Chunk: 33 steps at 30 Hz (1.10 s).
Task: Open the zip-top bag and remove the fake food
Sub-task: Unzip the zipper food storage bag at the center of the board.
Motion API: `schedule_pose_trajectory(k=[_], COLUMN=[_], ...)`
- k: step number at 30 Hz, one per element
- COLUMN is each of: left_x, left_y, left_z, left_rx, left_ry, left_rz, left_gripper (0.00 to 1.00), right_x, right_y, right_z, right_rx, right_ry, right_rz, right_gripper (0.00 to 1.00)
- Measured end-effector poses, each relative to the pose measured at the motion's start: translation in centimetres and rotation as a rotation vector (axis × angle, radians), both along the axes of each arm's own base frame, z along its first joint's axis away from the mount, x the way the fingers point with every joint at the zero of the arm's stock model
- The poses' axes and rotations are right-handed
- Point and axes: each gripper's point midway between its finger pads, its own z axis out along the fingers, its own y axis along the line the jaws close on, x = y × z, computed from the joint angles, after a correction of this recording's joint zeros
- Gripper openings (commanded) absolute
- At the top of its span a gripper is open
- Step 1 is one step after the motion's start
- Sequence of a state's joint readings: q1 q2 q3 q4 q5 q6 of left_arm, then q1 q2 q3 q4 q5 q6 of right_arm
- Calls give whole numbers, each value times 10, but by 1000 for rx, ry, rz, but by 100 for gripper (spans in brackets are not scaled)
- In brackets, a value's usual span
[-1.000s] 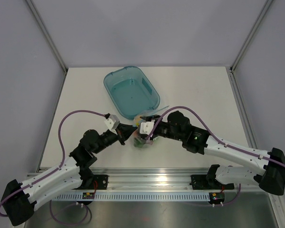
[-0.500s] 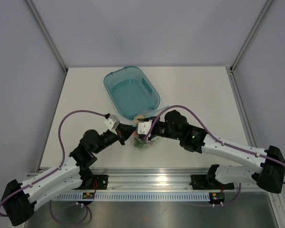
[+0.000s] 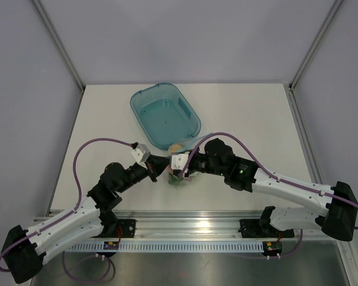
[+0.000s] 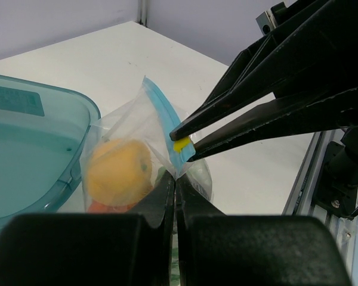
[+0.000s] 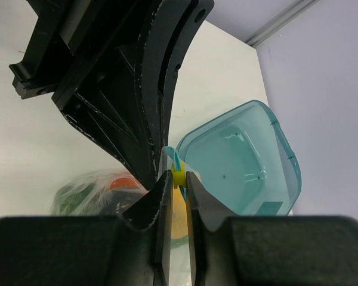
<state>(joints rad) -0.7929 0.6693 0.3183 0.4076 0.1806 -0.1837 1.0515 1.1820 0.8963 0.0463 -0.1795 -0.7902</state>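
Left wrist view: the clear bag point(image 4: 128, 128) sits mid-table, just beside the teal tub point(image 4: 77, 104), with food point(image 4: 118, 173) inside, a yellow fruit plainest. Its blue zip strip point(image 4: 161, 110) points upward. The left gripper point(image 4: 175, 182) has its jaws together, pinching the bag's film below the strip. The right gripper point(image 4: 179, 142) is clamped on the yellow slider point(image 4: 180, 145). Step in hand: opening the zip. Next, the right arm likely must draw the slider along the strip while the left anchors the bag.
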Motion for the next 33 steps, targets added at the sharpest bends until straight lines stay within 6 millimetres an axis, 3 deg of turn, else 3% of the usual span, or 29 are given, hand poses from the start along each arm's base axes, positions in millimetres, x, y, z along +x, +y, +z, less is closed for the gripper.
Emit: schedule_pose_trajectory(k=[1, 3, 14, 26, 33], left_x=[0, -1, -7, -20, -17], left_y=[0, 0, 4, 18, 31], left_z=[0, 1, 8, 25, 32], left_rx=[-1, -1, -22, -89, -122], left_ry=[-1, -1, -26, -106, -134], left_rz=[0, -2, -14, -12, 52], left_gripper=[0, 0, 0, 0, 0], right_x=[0, 0, 2, 12, 17], right_y=[0, 0, -1, -5, -10], right_z=[-1, -2, 1, 4, -3], right_rx=[-2, -7, -1, 6, -15], right_ry=[1, 1, 3, -9, 8], right_rz=[0, 1, -27, -98, -147], right_gripper=[7, 0, 0, 0, 0])
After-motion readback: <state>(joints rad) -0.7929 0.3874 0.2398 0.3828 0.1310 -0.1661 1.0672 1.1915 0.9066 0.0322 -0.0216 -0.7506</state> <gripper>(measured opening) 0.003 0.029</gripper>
